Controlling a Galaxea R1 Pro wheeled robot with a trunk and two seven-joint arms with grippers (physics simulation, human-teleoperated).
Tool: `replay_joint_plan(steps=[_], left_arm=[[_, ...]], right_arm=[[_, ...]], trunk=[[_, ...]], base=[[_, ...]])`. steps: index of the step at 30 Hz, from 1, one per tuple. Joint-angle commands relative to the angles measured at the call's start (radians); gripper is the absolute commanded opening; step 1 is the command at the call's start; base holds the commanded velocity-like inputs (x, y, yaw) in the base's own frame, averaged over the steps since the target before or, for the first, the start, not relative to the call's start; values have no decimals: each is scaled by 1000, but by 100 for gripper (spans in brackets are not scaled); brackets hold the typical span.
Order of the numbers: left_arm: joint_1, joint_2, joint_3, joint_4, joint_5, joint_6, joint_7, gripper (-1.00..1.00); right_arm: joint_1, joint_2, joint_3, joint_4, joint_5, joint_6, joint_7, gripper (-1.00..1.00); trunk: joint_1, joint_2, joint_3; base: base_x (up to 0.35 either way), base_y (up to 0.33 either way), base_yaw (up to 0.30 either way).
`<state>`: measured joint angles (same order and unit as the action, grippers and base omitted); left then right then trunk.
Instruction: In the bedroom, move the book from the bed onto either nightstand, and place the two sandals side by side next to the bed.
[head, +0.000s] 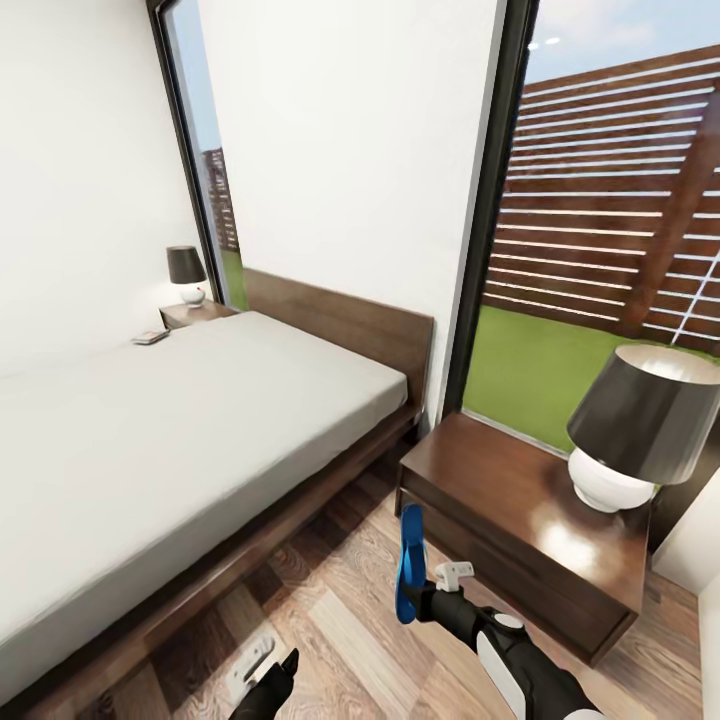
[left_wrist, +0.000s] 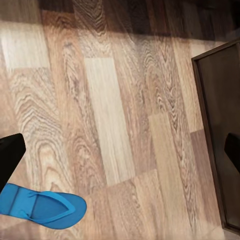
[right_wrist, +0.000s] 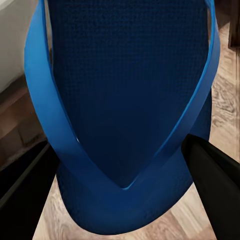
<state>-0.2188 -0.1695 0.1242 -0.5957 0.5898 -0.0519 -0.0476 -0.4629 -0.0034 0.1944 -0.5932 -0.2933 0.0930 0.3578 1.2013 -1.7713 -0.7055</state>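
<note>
Far off to the left hand's upper side, a small flat thing is lying on the bed (head: 150, 420) near its far corner, just short of the far nightstand (head: 190, 314); it is probably the book (head: 150, 338), though it is too small to read. It should be handling as thin, light and stiff, best pinched across its edge where it overhangs or can be slid.

The left hand (head: 268, 668) is hanging low over the wood floor (left_wrist: 115, 115), its fingers spread wide and holding nothing. Just beside one of its fingertips, a blue sandal (left_wrist: 42, 206) is lying flat on the floor with its straps up, apart from the hand.

To the right, the right hand (head: 428, 592) is gripping the second sandal (head: 408, 565), which is standing on edge above the floor between the bed frame and the near nightstand (head: 520, 520). In the right wrist view the dark fingers (right_wrist: 215, 175) are sitting on either side of the sole (right_wrist: 130, 100), near the point where the straps meet.

The sandals look light, bendy and rubbery, so they are likely flexing under a grip at the toe or heel. Holding across the middle of the sole seems the surest place, and the foam should not be slipping much.
</note>
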Motion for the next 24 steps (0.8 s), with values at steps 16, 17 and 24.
replay_joint_plan(steps=[16, 17, 24], left_arm=[[-1, -1, 3, 0, 11, 1, -5, 100], [-1, -1, 3, 0, 11, 1, -6, 100], [-1, -1, 3, 2, 12, 1, -6, 100]], right_arm=[[0, 18, 5, -6, -8, -152, -150, -100], [0, 19, 5, -3, -9, -152, -151, -100], [0, 22, 4, 6, -10, -157, -151, -100]], trunk=[[61, -113, -51], [65, -120, -54], [92, -169, -76]], base=[[0, 0, 0], [0, 0, 0], [0, 0, 0]])
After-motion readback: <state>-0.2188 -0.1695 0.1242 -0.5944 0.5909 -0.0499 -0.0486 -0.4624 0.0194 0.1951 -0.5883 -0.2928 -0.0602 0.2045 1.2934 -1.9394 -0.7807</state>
